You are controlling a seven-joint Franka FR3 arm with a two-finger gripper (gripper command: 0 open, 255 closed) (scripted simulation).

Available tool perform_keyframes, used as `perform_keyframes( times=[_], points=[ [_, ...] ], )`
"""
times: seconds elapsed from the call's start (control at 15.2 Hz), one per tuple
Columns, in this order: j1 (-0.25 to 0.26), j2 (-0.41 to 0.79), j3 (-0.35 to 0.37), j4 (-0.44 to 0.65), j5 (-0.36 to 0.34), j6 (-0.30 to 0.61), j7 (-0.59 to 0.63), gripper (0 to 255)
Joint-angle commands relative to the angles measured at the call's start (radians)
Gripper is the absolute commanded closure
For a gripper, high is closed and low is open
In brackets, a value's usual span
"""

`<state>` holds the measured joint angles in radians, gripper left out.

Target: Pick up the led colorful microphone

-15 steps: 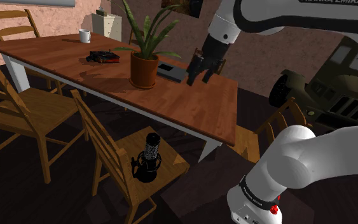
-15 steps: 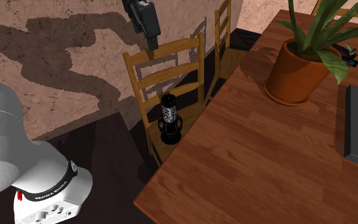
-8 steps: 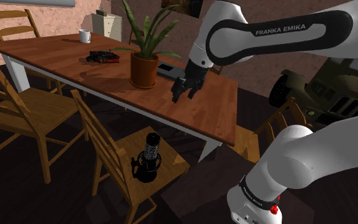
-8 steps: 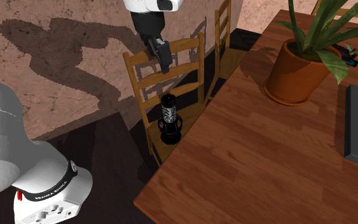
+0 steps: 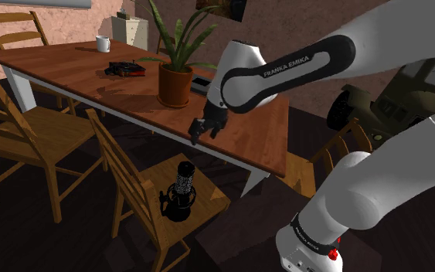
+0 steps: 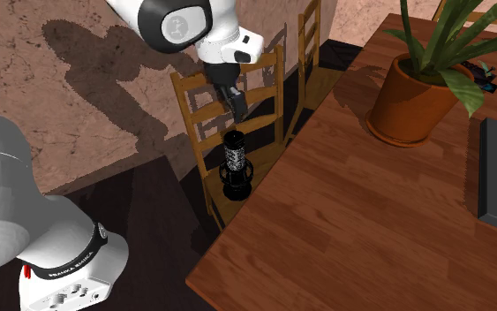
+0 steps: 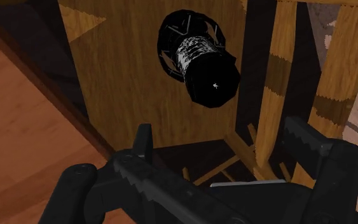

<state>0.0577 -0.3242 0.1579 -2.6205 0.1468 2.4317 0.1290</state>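
gripper [image 5: 200,133] fingers spread, empty, hanging above black microphone [image 5: 181,189], no contact; microphone upright mid-seat on wooden chair [image 5: 209,191] tucked at table [image 5: 76,69] edge

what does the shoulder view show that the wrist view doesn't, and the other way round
Shoulder view, not wrist: the potted plant and the white mug on the table. Wrist view, not shoulder: the microphone seen end-on from above, and the ridged inner pads of the open gripper. Both: the dark microphone on the wooden chair seat, beside the table's edge.
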Motion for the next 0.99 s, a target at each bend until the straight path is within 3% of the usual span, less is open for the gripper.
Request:
perform_keyframes(
  times=[0.0,0.53,0.92],
  points=[
    [0.001,0.077,0.009,0.004,0.001,0.074,0.004,0],
    [0.01,0.408,0.035,0.073,-0.038,0.329,0.051,0],
    [0.015,0.496,0.028,0.073,-0.058,0.416,0.061,0]
  ],
)
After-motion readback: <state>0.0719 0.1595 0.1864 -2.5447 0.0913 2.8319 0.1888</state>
